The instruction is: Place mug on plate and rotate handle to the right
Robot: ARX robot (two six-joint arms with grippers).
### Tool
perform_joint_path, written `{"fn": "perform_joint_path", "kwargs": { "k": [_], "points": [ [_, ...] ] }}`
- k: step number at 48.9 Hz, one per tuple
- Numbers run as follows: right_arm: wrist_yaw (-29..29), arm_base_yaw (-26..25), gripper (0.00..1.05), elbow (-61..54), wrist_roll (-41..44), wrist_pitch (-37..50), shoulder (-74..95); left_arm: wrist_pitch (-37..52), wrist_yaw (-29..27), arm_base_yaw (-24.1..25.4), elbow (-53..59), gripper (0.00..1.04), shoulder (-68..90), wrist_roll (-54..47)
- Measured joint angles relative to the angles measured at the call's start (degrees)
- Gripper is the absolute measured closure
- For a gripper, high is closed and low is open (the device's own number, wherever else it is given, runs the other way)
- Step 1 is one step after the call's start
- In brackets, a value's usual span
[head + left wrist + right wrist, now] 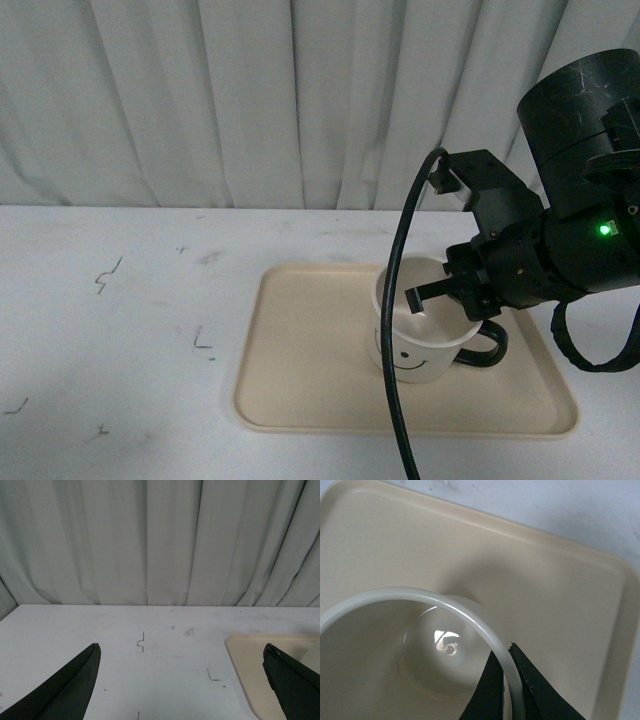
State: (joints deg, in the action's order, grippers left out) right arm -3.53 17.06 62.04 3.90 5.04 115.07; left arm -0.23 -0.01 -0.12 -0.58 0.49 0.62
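Note:
The cream-white mug stands upright on the right half of the beige plate. Its smiley face looks toward the camera and the black handle points right. My right gripper is shut on the mug's rim on the handle side, one finger inside the cup and one outside. In the right wrist view the same gripper pinches the white rim of the mug above the plate. My left gripper is open over bare table, with a corner of the plate by one finger.
A white table with small pen marks carries the plate. A pale curtain hangs close behind it. The right arm's black cable loops down in front of the mug.

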Motion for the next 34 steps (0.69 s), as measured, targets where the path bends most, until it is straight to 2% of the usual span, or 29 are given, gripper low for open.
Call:
{"fn": "perform_joint_path", "kwargs": {
  "k": [8, 21, 34],
  "points": [
    [-3.65, -0.2, 1.01, -0.52, 7.63, 0.48, -1.49, -0.02, 0.02, 0.0, 0.0, 0.07, 0.0, -0.02],
    [-10.38, -0.68, 1.01, 2.34, 20.94, -9.75, -2.14, 0.0, 0.0, 0.02, 0.0, 0.07, 0.0, -0.02],
    [-10.54, -3.3, 1.01, 7.63, 26.51, -16.96, 1.09, 0.0, 0.0, 0.02, 0.0, 0.07, 0.0, 0.0]
  ]
}}
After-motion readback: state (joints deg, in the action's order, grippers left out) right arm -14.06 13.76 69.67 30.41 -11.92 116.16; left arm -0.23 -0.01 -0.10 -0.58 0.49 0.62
